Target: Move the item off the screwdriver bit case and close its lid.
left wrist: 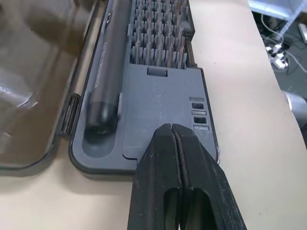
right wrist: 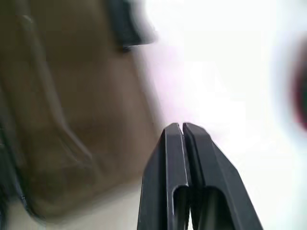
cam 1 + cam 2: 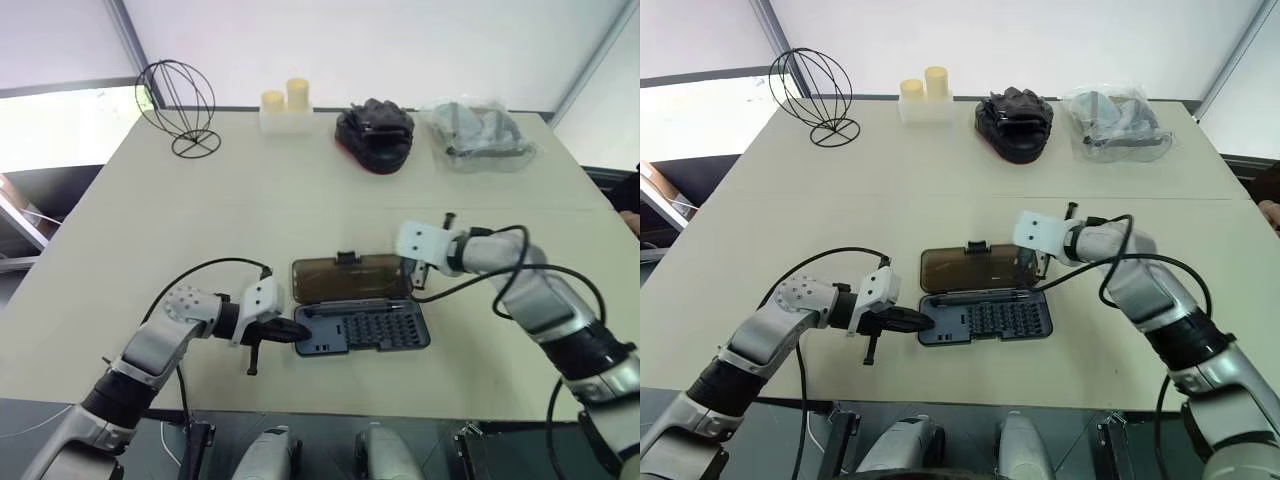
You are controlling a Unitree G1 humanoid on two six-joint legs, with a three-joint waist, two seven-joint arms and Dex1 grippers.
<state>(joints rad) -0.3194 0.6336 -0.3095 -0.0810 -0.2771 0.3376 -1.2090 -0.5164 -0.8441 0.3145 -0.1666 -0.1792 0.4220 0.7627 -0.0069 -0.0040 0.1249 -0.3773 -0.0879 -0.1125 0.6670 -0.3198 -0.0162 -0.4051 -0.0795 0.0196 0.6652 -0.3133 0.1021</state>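
The screwdriver bit case (image 3: 375, 328) lies open near the table's front edge, with rows of bits and a dark driver handle (image 1: 108, 62) inside. Its smoky brown lid (image 3: 345, 280) lies flat on the table behind the base, latch (image 3: 347, 259) at the far edge. My left gripper (image 3: 300, 331) is shut, its tip resting on the left end of the case's base (image 1: 163, 96). My right gripper (image 3: 415, 278) is shut and empty, just over the lid's right end (image 2: 72, 120). The lumpy black item with a red base (image 3: 375, 135) sits at the far side of the table, away from the case.
A black wire globe (image 3: 180, 105) stands at the back left. Beside it are two pale yellow cylinders on a white block (image 3: 285, 105). A clear plastic bag of dark parts (image 3: 480, 135) lies at the back right. The table's front edge (image 3: 330, 395) runs close behind my arms.
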